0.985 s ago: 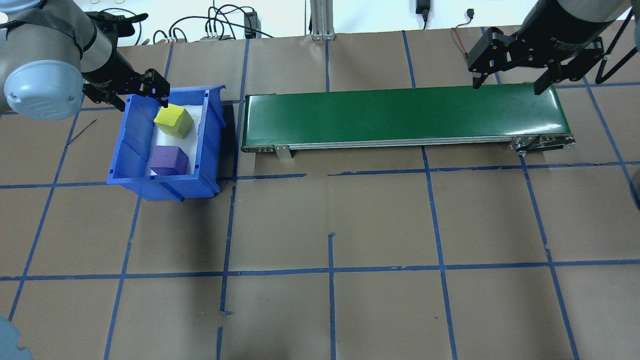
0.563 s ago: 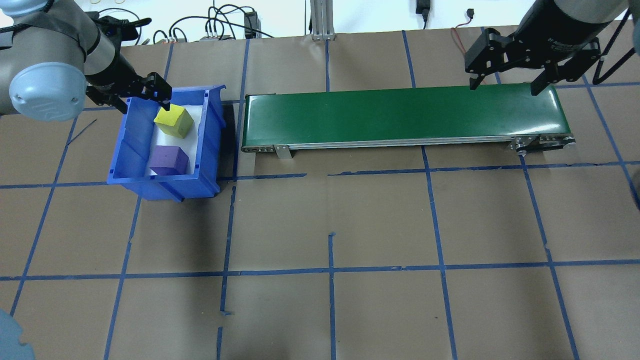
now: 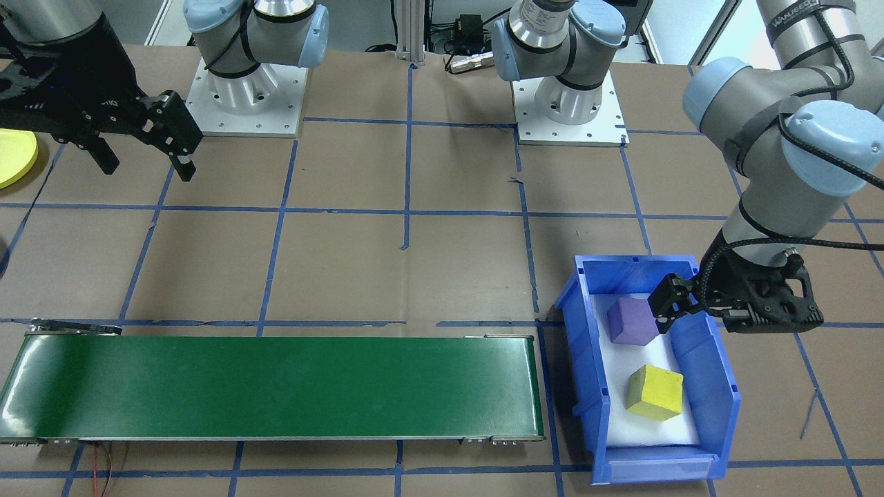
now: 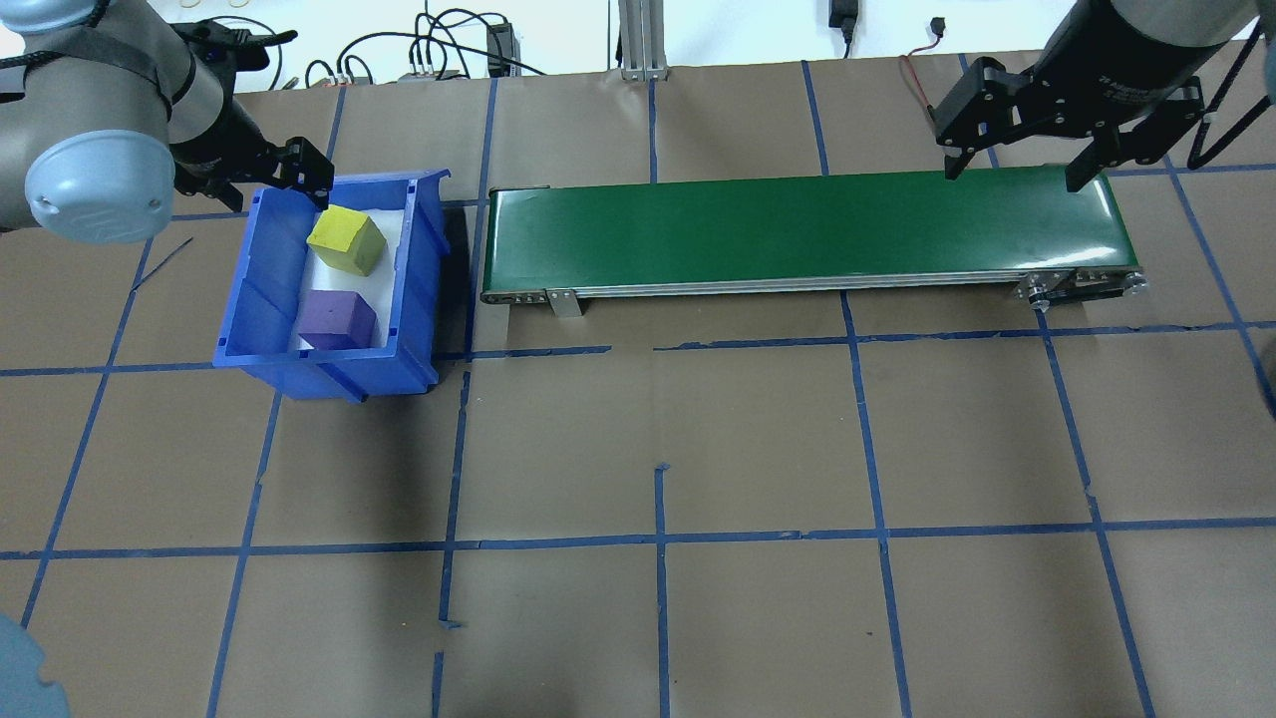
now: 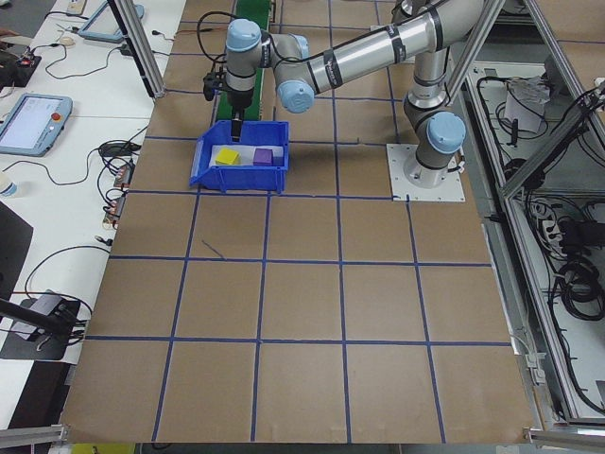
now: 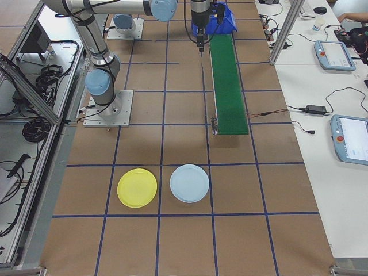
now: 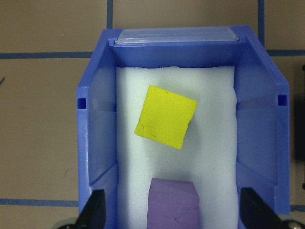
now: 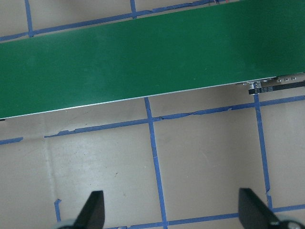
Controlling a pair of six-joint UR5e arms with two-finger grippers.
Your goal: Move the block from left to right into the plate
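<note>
Left tool gapes above blue bin.

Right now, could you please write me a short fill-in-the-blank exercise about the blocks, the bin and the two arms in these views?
1. The yellow block and the purple block both lie inside the ____ bin.
2. The left gripper hovers over the bin with its jaws ____.
3. The right gripper hangs above the table beside the ____ conveyor belt.
4. In the exterior right view, the yellow plate lies beside a light ____ plate.

Missing words: blue; open; green; blue
</note>
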